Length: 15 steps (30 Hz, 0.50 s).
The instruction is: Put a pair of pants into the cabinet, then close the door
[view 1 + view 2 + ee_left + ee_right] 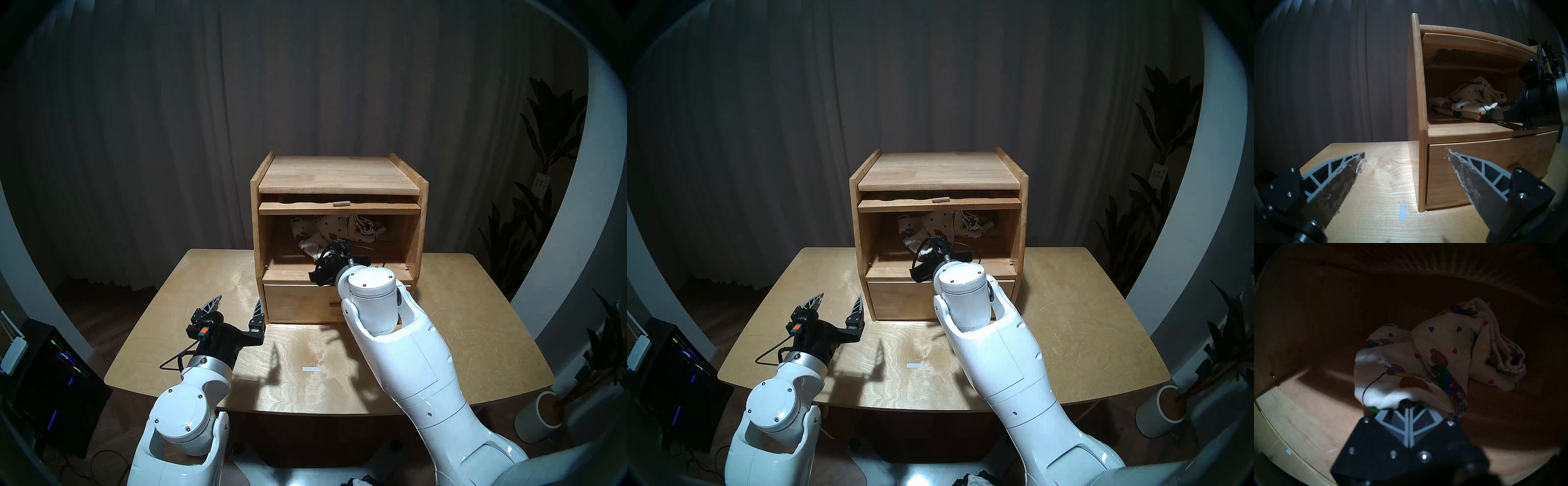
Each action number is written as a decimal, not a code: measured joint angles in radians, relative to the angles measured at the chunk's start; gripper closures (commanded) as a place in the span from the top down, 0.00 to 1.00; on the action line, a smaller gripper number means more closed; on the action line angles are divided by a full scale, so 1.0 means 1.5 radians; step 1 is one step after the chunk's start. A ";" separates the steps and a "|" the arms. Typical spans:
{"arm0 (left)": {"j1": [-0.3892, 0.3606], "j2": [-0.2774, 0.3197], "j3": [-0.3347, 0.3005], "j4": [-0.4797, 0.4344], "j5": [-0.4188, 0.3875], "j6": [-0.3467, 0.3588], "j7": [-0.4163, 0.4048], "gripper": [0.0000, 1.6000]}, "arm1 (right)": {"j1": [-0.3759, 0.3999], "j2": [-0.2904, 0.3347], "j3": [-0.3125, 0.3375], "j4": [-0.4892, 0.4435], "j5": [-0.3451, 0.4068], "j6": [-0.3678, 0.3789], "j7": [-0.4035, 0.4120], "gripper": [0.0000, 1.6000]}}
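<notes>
The light-wood cabinet (pixel 339 173) stands at the back of the table. Its door (pixel 339 208) is raised flat under the top board, peg handle (pixel 340 204) facing forward, so the upper compartment is open. The cream pair of pants (pixel 325 229), printed with bears and hearts, lies crumpled inside it; it also shows in the left wrist view (pixel 1469 100) and the right wrist view (pixel 1440 348). My right gripper (pixel 1407 404) reaches into the compartment and is shut on a front fold of the pants. My left gripper (pixel 237 300) is open and empty above the table, left of the drawer.
The plain drawer front (pixel 298 302) below the compartment is shut. The wooden table (pixel 458 305) carries a small white tape mark (pixel 311 369). A black computer case (pixel 51 373) stands on the floor at left, and a potted plant (pixel 543 414) at right.
</notes>
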 measured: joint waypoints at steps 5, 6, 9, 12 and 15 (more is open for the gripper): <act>0.000 0.000 0.000 0.000 0.000 0.000 0.000 1.00 | 0.033 -0.012 0.002 0.051 -0.024 -0.002 0.014 0.00; 0.000 0.000 0.000 0.000 0.000 0.000 0.000 1.00 | 0.037 -0.013 0.003 0.056 -0.026 -0.002 0.015 0.00; 0.000 0.000 0.000 0.000 0.000 0.000 0.001 1.00 | 0.056 -0.022 0.009 0.088 -0.035 -0.006 0.024 0.00; 0.000 0.000 0.001 0.000 0.000 0.000 0.001 1.00 | 0.079 -0.029 0.010 0.120 -0.039 -0.013 0.034 0.00; 0.000 0.000 0.001 0.000 0.000 0.000 0.001 1.00 | 0.091 -0.032 0.003 0.134 -0.039 -0.017 0.043 0.00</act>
